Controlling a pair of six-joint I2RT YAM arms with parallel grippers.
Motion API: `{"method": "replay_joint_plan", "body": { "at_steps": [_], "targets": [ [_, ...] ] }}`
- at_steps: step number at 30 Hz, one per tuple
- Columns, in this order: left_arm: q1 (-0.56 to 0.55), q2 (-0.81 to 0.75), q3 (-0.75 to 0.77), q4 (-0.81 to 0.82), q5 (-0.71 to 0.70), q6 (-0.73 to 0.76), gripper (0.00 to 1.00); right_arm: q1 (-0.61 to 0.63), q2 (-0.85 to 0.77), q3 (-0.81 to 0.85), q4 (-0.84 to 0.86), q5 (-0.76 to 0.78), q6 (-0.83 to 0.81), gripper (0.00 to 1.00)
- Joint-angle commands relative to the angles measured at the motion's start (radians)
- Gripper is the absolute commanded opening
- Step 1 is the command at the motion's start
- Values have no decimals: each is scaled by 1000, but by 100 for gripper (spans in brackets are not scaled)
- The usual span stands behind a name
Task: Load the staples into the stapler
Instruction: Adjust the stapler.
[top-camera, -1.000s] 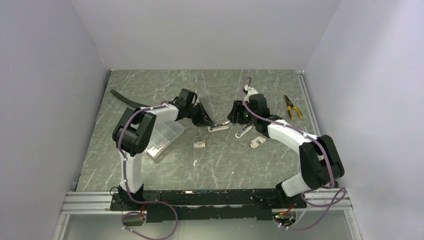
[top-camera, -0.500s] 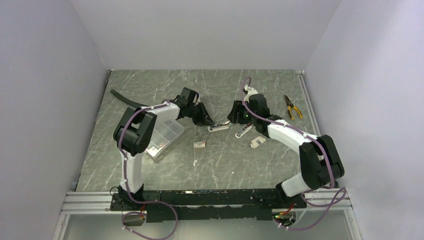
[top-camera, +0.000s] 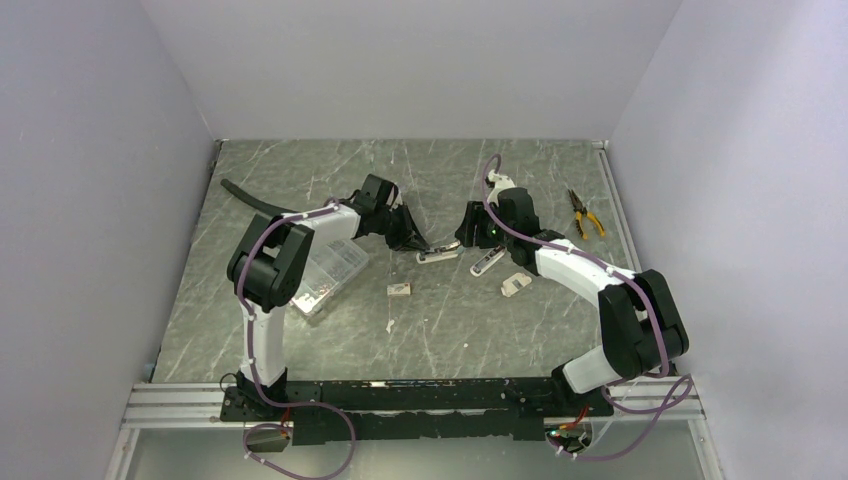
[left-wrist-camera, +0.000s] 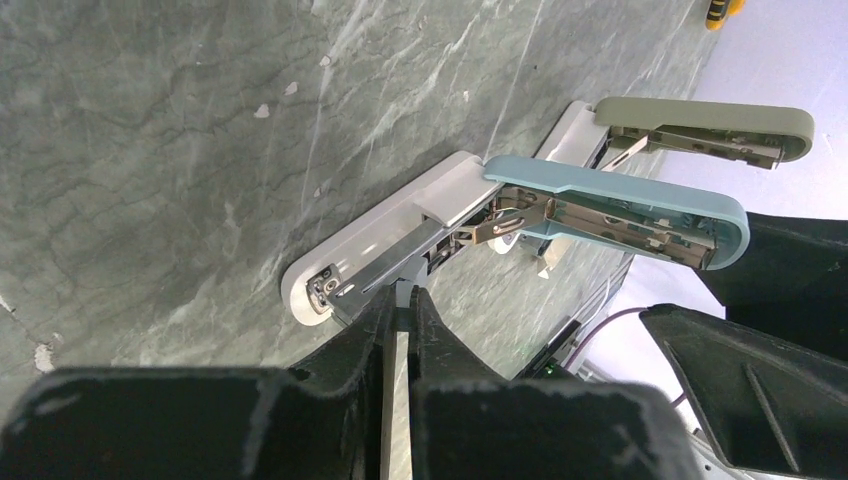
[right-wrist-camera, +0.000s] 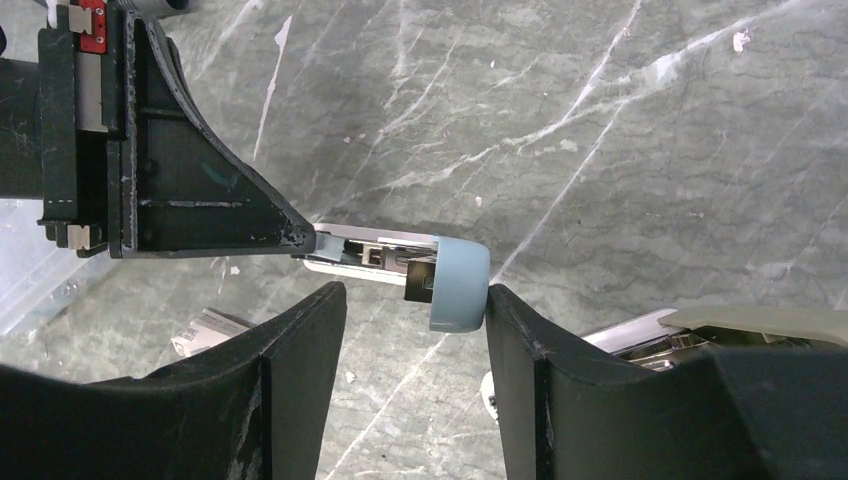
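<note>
The stapler (top-camera: 438, 255) lies mid-table, swung open: its blue lid (left-wrist-camera: 620, 200) is raised above the white base (left-wrist-camera: 400, 215) and the bare metal magazine. My left gripper (left-wrist-camera: 402, 293) is shut at the magazine's near end, with a thin pale strip, apparently a staple strip, pinched between its tips. My right gripper (right-wrist-camera: 412, 295) is open around the blue lid's end (right-wrist-camera: 458, 285), which rests against its right-hand finger (right-wrist-camera: 520, 340). The staples box (top-camera: 400, 289), small and white, lies on the table nearer the arms' bases, and its corner (right-wrist-camera: 205, 333) shows in the right wrist view.
A second stapler with a grey-green lid (top-camera: 487, 262) lies open just right of the first. A small white object (top-camera: 515, 285) sits near it. A clear compartment case (top-camera: 325, 275) lies under the left arm. Yellow-handled pliers (top-camera: 585, 213) lie far right and a black strip (top-camera: 250, 195) far left.
</note>
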Motion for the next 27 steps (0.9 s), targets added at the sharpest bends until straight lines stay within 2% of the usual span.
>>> {"method": "replay_joint_plan", "body": {
  "at_steps": [1,9,15,20,23,27],
  "targets": [
    [3,-23,20,33,19,24,8,-1,-36,14,36,-6,-40,58],
    [43,-49,-2,141,97,10,4,-32,-71,23,46,-1,-80,64],
    [53,-66,-10,240,170,27,3,-50,-105,46,59,-49,-144,64],
    [56,-86,-20,372,303,109,4,-64,-150,77,60,-238,-234,60],
    [57,-118,-77,547,392,104,7,-70,-162,68,87,-375,-248,57],
    [57,-165,-169,804,440,55,9,-95,-154,42,156,-522,-197,52]
  ]
}}
